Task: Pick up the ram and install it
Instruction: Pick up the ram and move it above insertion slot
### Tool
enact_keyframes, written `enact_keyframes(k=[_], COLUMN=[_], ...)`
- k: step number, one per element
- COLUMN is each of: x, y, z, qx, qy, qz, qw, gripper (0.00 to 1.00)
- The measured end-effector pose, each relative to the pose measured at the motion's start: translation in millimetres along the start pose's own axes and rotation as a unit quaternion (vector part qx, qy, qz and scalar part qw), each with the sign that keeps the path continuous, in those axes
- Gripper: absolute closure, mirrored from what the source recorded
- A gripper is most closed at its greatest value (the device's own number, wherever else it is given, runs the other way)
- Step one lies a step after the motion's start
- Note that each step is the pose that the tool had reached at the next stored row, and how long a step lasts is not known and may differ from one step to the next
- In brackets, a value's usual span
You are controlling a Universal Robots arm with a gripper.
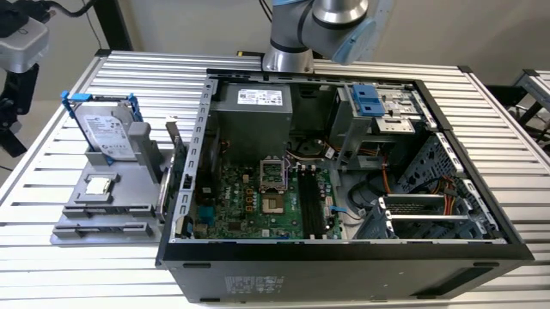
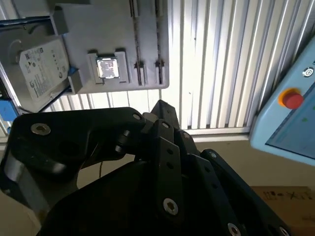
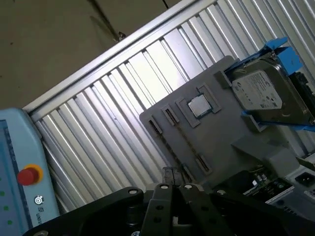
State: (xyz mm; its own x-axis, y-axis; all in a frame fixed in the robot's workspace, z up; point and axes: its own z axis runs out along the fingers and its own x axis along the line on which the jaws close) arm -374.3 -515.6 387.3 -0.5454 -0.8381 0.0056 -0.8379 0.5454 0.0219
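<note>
The end effector [image 3: 170, 172] is closed on itself, its black links drawn to a single tip in both wrist views, and it holds nothing; it hangs well above the counter [image 3: 98, 123]. Just beside its links a corner of the open case [image 3: 290, 182] shows in the first wrist view. Straight beyond the tip lies the grey holder [image 3: 216, 132], flat on the counter. A small square silver chip [image 3: 199, 105] sits in a square seat on the holder, with narrow clip slots beside it. Farther along the holder, the hard drive [image 3: 258, 91] in its blue frame leans tilted in a stand. Off to one side of the end effector, well apart from the holder, is a pale blue pendant [image 3: 19, 162] with a red button [image 3: 28, 175]. In the exterior view the arm [image 1: 313, 26] rises behind the case; the motherboard [image 1: 257, 206] lies inside it with long black slots [image 1: 313, 203]. Where the ram is, I cannot tell.
</note>
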Motion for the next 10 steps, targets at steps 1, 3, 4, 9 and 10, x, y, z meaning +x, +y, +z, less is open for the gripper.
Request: enact_keyframes(k=[1, 3, 4, 9, 10], x=[0.0, 0.0, 0.0, -0.2, -0.3], y=[0.0, 0.0, 0.0, 0.2, 0.2], z=[0.0, 0.0, 0.0, 0.5, 0.7], qx=[0.0013, 0.0039, 0.0049, 0.0060, 0.0060], qy=[0.0010, 0.0017, 0.0014, 0.0015, 0.0016], qz=[-0.007, -0.020, -0.027, -0.063, -0.071], qw=[0.99998, 0.99979, 0.99963, 0.99801, 0.99745], gripper=[1.00, 1.00, 1.00, 1.00, 1.00])
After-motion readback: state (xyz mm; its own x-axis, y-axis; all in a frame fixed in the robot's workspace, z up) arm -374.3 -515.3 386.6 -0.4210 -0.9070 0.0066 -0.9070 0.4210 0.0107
